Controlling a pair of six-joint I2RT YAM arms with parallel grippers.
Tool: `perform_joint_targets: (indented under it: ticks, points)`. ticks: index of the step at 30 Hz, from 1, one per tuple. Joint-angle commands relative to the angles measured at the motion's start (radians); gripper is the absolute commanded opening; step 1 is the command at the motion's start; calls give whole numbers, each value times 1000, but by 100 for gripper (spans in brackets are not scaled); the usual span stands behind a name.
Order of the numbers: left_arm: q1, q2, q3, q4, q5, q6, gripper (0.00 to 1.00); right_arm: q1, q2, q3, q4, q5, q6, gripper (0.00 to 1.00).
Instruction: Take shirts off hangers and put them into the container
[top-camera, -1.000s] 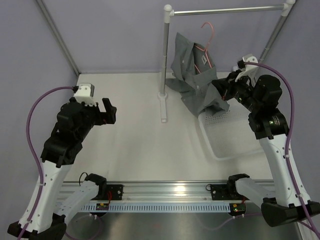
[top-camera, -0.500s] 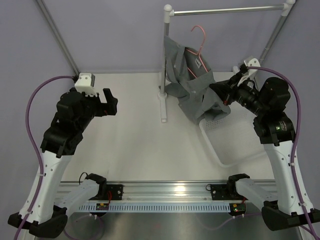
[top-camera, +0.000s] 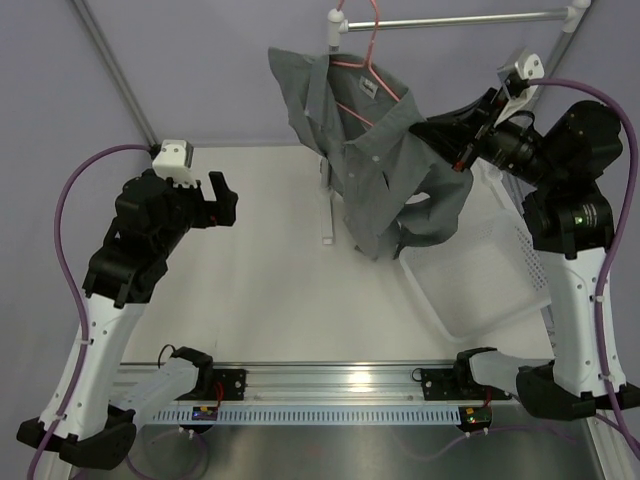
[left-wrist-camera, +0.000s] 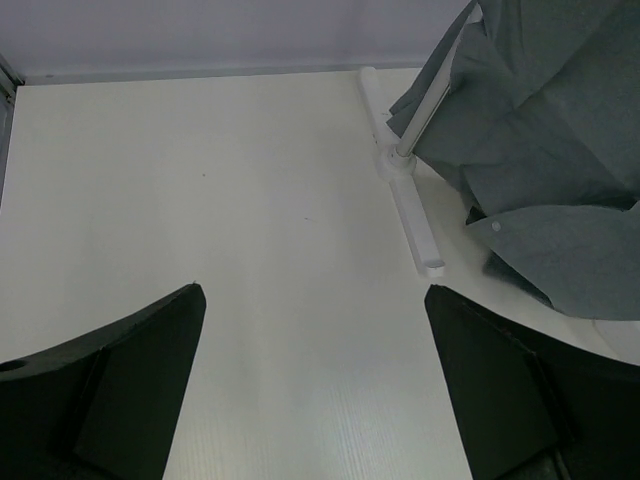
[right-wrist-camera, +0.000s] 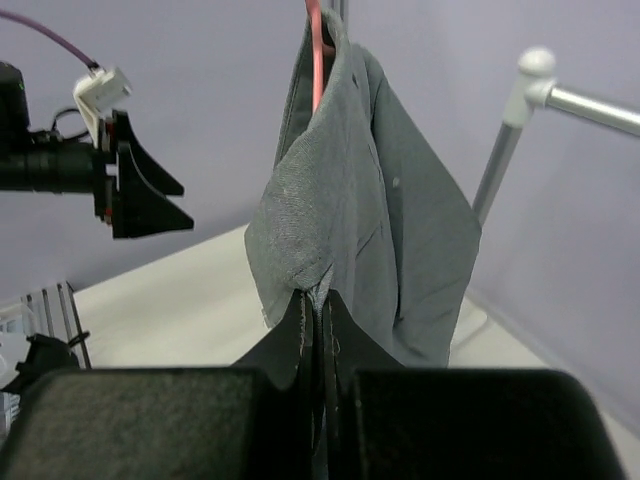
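- A pale tag (top-camera: 368, 88) shows inside the collar of the grey-green long-sleeved button-up shirt (top-camera: 375, 165); its writing is too small for me to read
- My right arm (top-camera: 572, 260) stands tall at the right of the white table (top-camera: 260, 290), forearm raised and wrist turned left toward the shirt
- My right gripper (top-camera: 432, 132) is pinched tight on a fold of that shirt near its right shoulder; from my right wrist the cloth rises straight out of my closed fingertips
- The shirt hangs on the thin pink wire hanger (top-camera: 362, 62), draped open and up in the air in front of the grey metal rail (top-camera: 460, 19); the hook sits by the rail's left end, whether on it I cannot tell
- The shirt's lower hem dangles over the far left corner of the white perforated plastic basket (top-camera: 418, 292), which lies on the table beside my right arm
- My left arm (top-camera: 120, 270) is bent at the table's left, wrist pointing right; my left gripper (top-camera: 222, 200) gapes wide, holding nothing, well apart from the shirt
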Motion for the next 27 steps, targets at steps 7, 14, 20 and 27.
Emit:
perform_joint_targets:
  ticks: [7,14,20,27]
  points:
    - [-4,-47,70,33,41,39,99,127,157,213,218,-59,151,0]
    - [-4,-79,131,33,100,62,99,336,171,15,154,102,50,0]
    - [-4,-56,194,33,180,30,99,471,143,-275,278,246,82,0]
    - [-4,41,265,36,267,-75,99,522,137,-387,386,317,124,0]
